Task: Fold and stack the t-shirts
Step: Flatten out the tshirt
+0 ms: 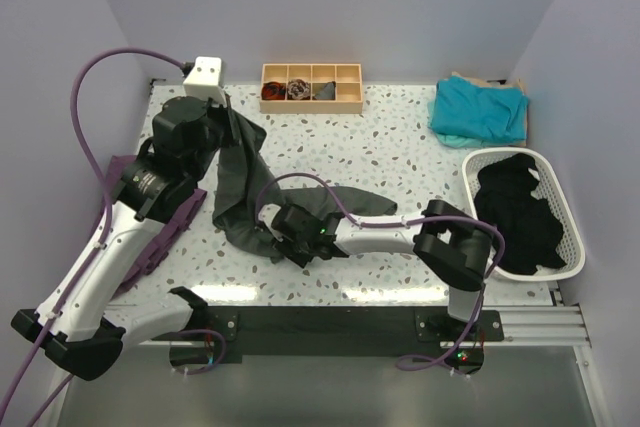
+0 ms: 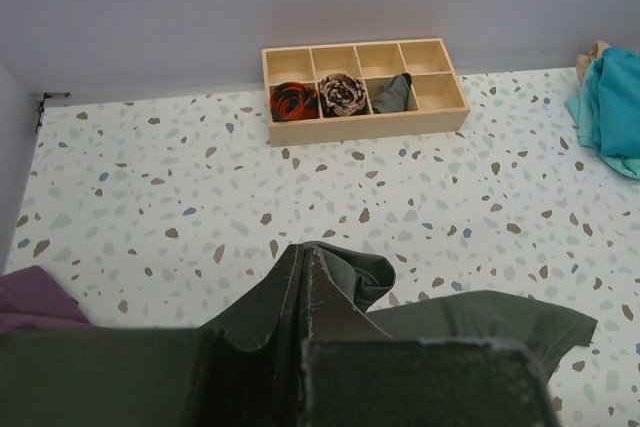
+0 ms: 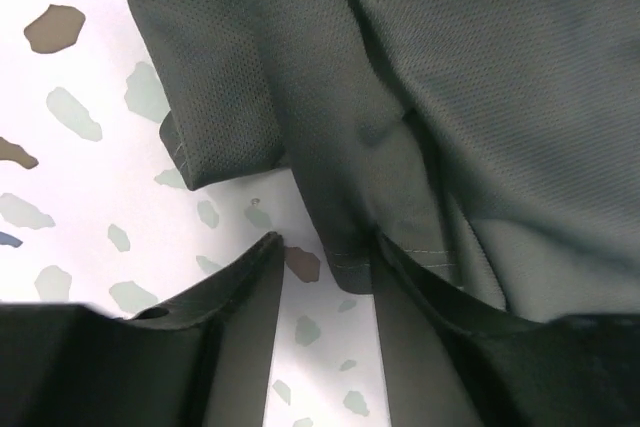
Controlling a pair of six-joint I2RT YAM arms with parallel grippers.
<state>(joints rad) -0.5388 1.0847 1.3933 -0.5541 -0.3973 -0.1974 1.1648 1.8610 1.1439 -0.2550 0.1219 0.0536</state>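
Observation:
The dark charcoal t-shirt (image 1: 238,192) hangs from my left gripper (image 1: 231,119), which is shut on a bunched fold of it and holds it above the table's left side. The pinched fold shows in the left wrist view (image 2: 345,272), with the rest trailing to the right. The shirt's lower part lies crumpled on the table. My right gripper (image 1: 278,239) is low at that lower edge, jaws open. In the right wrist view, the shirt's hem (image 3: 345,257) lies between the fingertips, against the right finger. The teal t-shirt (image 1: 480,109) lies folded at the back right corner.
A wooden compartment tray (image 1: 311,87) with small rolled items stands at the back middle. A white basket (image 1: 478,172) with black cloth is at the right edge. A purple cloth (image 1: 150,232) lies under the left arm. Walls close in the left, back and right.

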